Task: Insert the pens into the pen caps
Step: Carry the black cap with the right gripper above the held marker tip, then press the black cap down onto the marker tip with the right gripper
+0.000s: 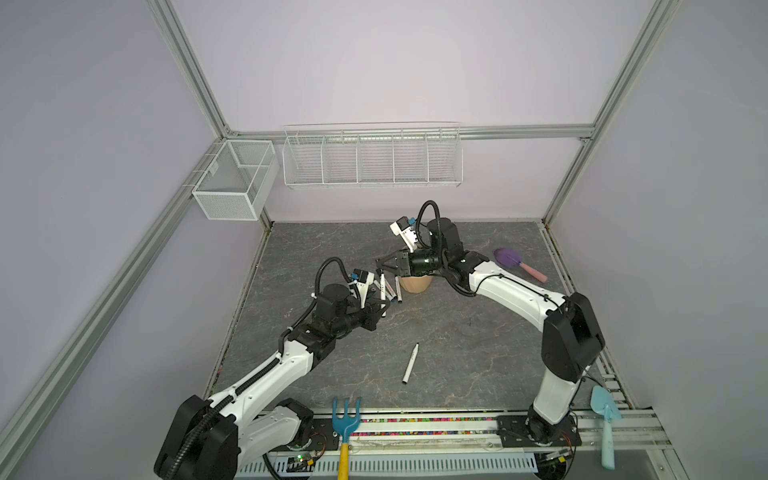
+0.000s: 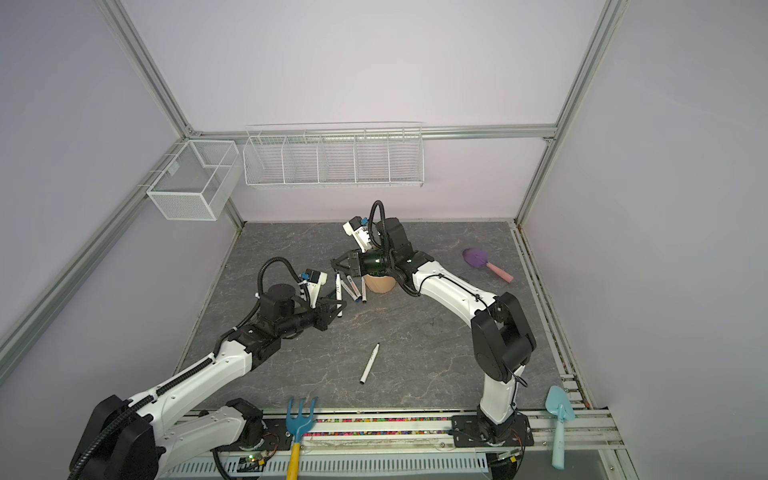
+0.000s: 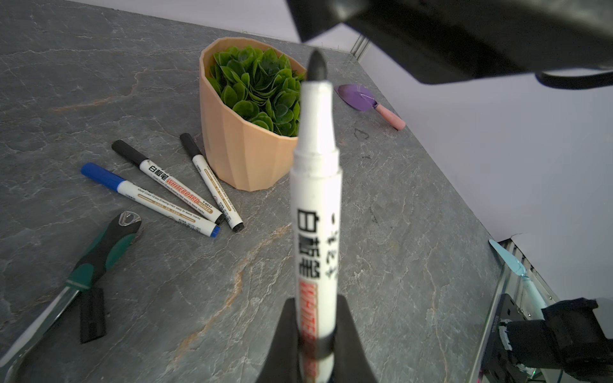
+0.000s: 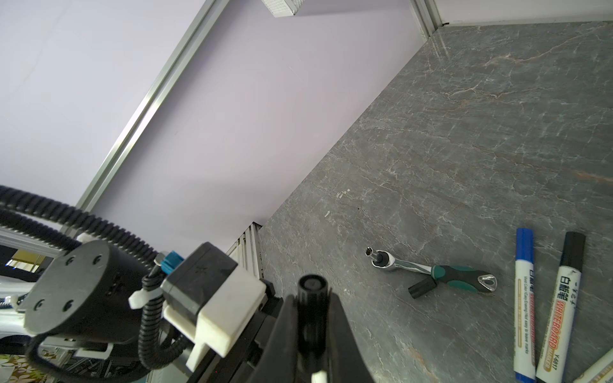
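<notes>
Grey marble-patterned tabletop [image 3: 414, 232] lies under both my arms. My left gripper [image 3: 315, 306] is clamped on an uncapped white marker pen [image 3: 316, 199] with its dark tip bare, and my right gripper [image 4: 311, 300] pinches a short black plastic pen cap [image 4: 311, 285]. A loose black cap [image 3: 92, 315] lies just beside the green-handled metal ratchet wrench [image 3: 99, 252]. Three capped white markers [image 3: 180, 190], one with a blue cap and two with black, lie by the peach faceted pot of green leaves [image 3: 238, 159]. One slim white pen [image 1: 410, 363] lies alone mid-table.

Right end effector [image 4: 312, 300] grips 1 black cap [image 4: 311, 286].
</notes>
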